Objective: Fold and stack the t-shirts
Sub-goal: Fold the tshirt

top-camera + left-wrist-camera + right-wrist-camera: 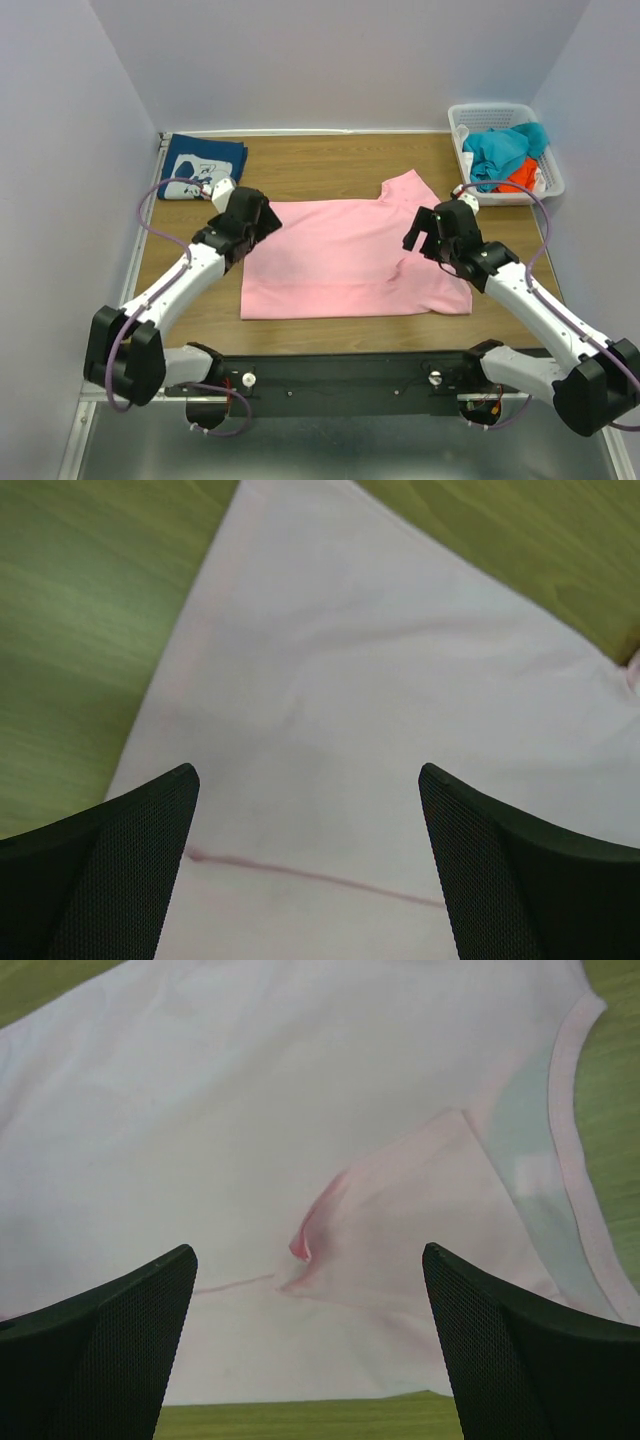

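A light pink t-shirt (350,255) lies partly folded in the middle of the table, its neck edge at the right. A folded navy t-shirt (200,165) with a white print rests at the back left corner. My left gripper (262,222) hovers over the pink shirt's left edge, jaws wide open and empty (308,780); pale pink cloth (380,680) fills that view. My right gripper (428,232) hangs over the shirt's right side, also open and empty (310,1260), above a small raised fold (305,1240) beside the collar band (570,1130).
A white basket (553,180) at the back right holds teal and orange clothes (508,150). Bare wooden tabletop (330,160) surrounds the shirts. Grey walls close in at left, right and back.
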